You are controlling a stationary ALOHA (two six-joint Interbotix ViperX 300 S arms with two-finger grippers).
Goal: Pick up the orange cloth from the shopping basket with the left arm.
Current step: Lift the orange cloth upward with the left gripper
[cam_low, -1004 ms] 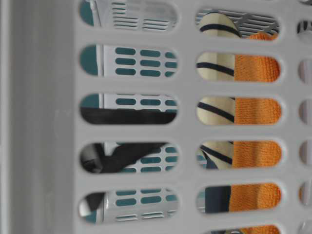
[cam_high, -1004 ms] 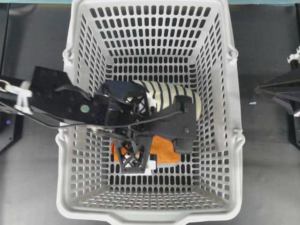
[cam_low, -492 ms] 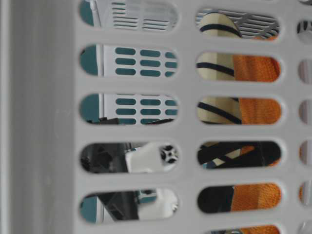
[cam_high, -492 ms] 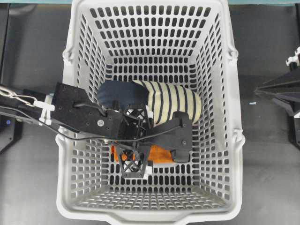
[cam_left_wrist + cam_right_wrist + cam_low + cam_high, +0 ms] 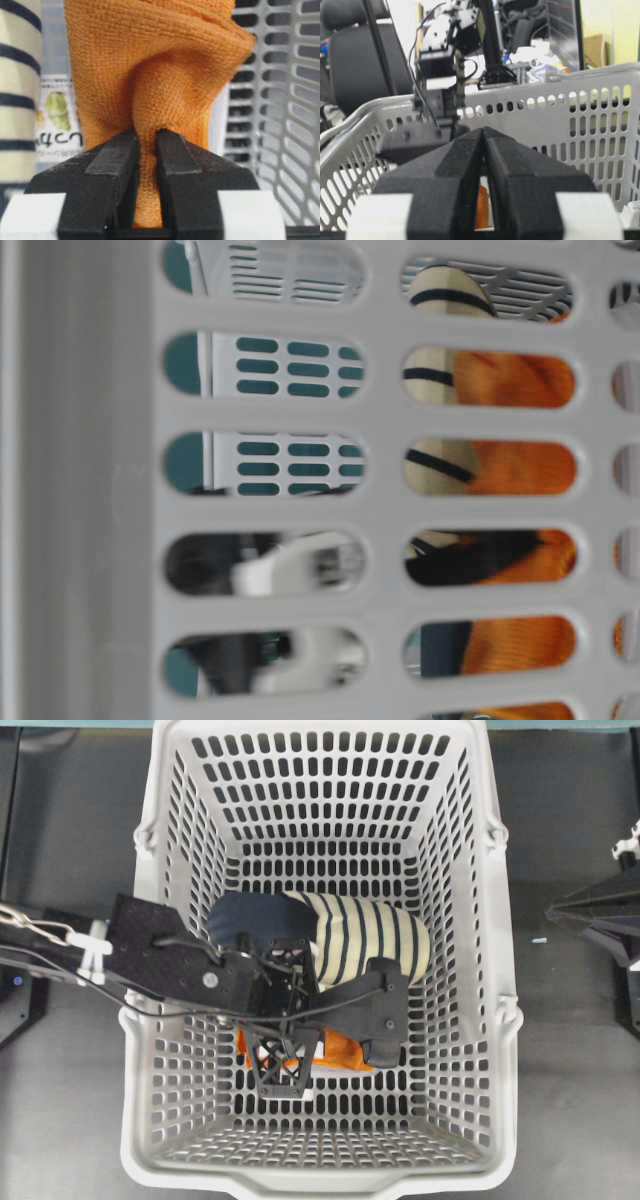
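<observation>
The orange cloth (image 5: 342, 1051) lies in the near middle of the light grey shopping basket (image 5: 503, 1020), mostly hidden under my left arm. In the left wrist view the cloth (image 5: 150, 65) is bunched into a fold, and my left gripper (image 5: 146, 135) is shut on that fold. From overhead the left gripper (image 5: 298, 1045) reaches in over the basket's left wall. The cloth also shows through the wall slots in the table-level view (image 5: 515, 465). My right gripper (image 5: 483, 131) is shut and empty, outside the basket at the right (image 5: 552, 909).
A navy-and-cream striped slipper (image 5: 360, 935) lies just behind the cloth, touching it, and shows at the left of the left wrist view (image 5: 17, 90). A white printed label (image 5: 57, 115) lies on a clear plastic container under the cloth. The basket walls (image 5: 280, 100) stand close on the right.
My left gripper has come down onto the cloth and shut on it. The cloth, flat before, is now crumpled and pulled toward the jaws. The right arm has not moved.
</observation>
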